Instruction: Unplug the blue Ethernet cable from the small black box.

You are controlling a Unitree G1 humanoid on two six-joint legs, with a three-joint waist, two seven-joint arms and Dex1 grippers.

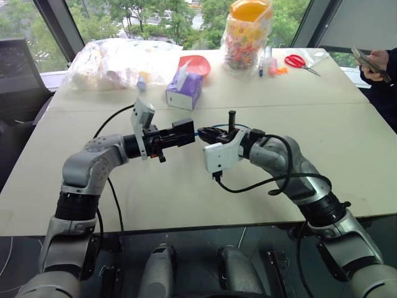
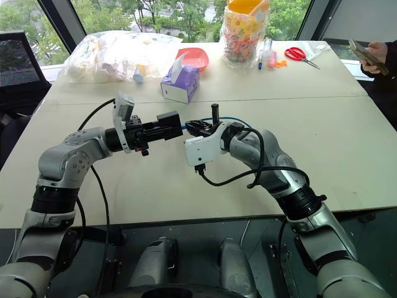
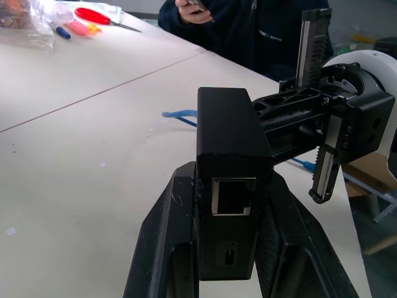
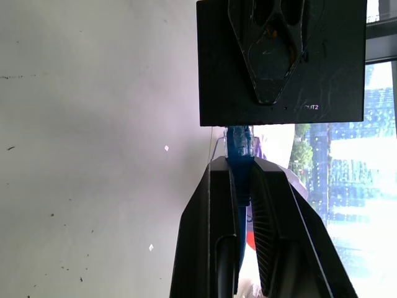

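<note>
Blue Ethernet cable (image 4: 239, 162) between pinching fingers (image 4: 208, 236)

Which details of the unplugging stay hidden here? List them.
- Right wrist view: whether the blue Ethernet cable plug is latched inside the small black box; the box edge hides it.
- Eye views: the cable is nearly covered by the right gripper.
- Left wrist view: the left gripper fingers cover the box sides.

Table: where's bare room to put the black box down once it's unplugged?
Bare table near the robot, under both grippers, and the wide patch right of the right gripper, short of the person. Crowded along the far edge: plastic bags, tissue box, candy jar, scissors.
</note>
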